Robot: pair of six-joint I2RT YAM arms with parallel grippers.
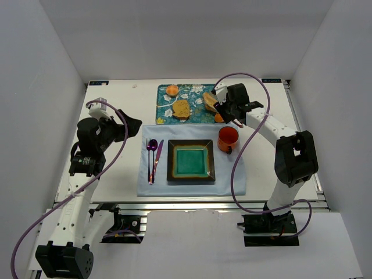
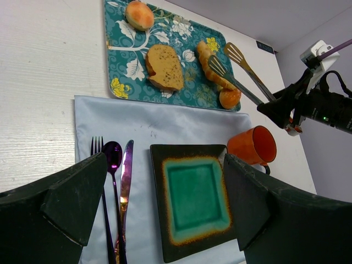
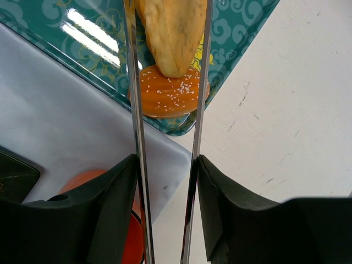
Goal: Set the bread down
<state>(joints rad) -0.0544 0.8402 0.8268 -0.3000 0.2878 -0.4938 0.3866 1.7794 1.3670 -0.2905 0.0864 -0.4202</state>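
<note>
R fingers (image 3: 110, 209) on shiny steel tongs (image 3: 135, 110), tapered golden bread (image 3: 173, 33) between

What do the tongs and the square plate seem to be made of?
The tongs: likely polished metal, judging by their thin, mirror-bright arms. The square plate: probably glazed ceramic, judging by its glossy teal centre and dark brown rim.

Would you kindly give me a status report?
Left gripper open. Right gripper shut on metal tongs straddling elongated golden-tan bread. Orange sesame bun touching its end.
</note>
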